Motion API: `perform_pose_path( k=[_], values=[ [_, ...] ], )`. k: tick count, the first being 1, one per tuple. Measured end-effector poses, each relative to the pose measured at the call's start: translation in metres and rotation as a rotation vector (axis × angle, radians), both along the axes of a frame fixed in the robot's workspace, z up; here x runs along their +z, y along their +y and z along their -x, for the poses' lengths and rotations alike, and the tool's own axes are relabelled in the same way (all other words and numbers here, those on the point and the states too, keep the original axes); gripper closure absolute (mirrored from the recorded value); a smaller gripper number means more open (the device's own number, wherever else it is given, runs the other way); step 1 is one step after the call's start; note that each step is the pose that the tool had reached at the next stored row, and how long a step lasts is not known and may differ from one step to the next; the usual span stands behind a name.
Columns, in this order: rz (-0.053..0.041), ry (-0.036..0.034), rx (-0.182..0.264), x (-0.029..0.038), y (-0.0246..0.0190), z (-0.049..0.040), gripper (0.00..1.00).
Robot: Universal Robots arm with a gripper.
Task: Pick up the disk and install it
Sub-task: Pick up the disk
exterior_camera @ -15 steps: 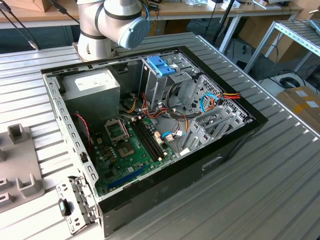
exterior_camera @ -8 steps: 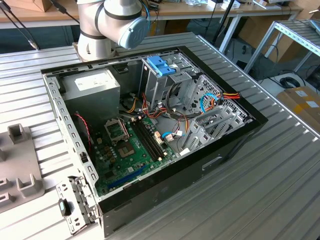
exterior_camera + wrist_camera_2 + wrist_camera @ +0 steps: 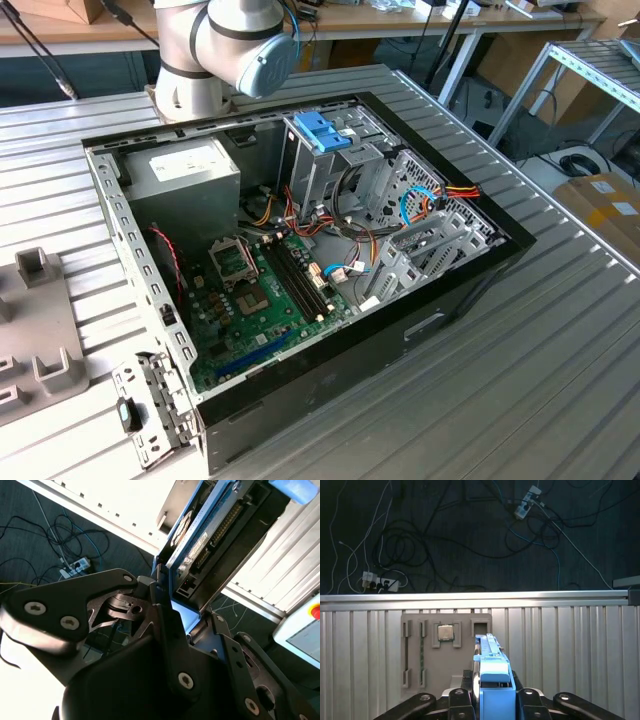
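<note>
The claw (image 3: pixel 493 687) is closed on the disk (image 3: pixel 489 652), one finger on each flat side, pinching it near the end closest to the wrist. The disk stands on edge in that hold. Its light-blue carrier frame faces the first wrist view, and its long axis runs straight out from between the fingers.

The disk is raised over the grey fixture tray (image 3: pixel 415 650) and appears to be clear of it. Its free end points across the tray toward the surface's (image 3: pixel 570 650) edge rail. A processor chip (image 3: pixel 445 632) sits in a tray pocket just beside the line of the disk. The floor (image 3: pixel 470 530), strewn with cables, lies past the rail on the far side of the tray.

In the exterior view, what looks like the same tray lies on the surface with the open computer case (image 3: pixel 330 390) to its right, near but apart. The drive cage (image 3: pixel 330 170), holding a bare blue bracket (image 3: pixel 322 130), is at the end of the case farther from the tray. The surface between tray and case is bare except for a metal latch bracket at the case's near left corner. The case is open on top, though loose wiring crowds the cage.
</note>
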State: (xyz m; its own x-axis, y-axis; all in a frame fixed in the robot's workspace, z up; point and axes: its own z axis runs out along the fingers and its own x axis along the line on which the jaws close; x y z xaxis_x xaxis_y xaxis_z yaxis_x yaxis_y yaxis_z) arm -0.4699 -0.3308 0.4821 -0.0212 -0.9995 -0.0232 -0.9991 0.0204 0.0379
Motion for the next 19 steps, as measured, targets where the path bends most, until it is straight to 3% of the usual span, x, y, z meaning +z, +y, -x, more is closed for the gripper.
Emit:
perform_pose_path(
  k=[19],
  values=[
    [0.0000,0.0001,0.000,0.0117,0.0000,0.0000,0.63]
  ],
)
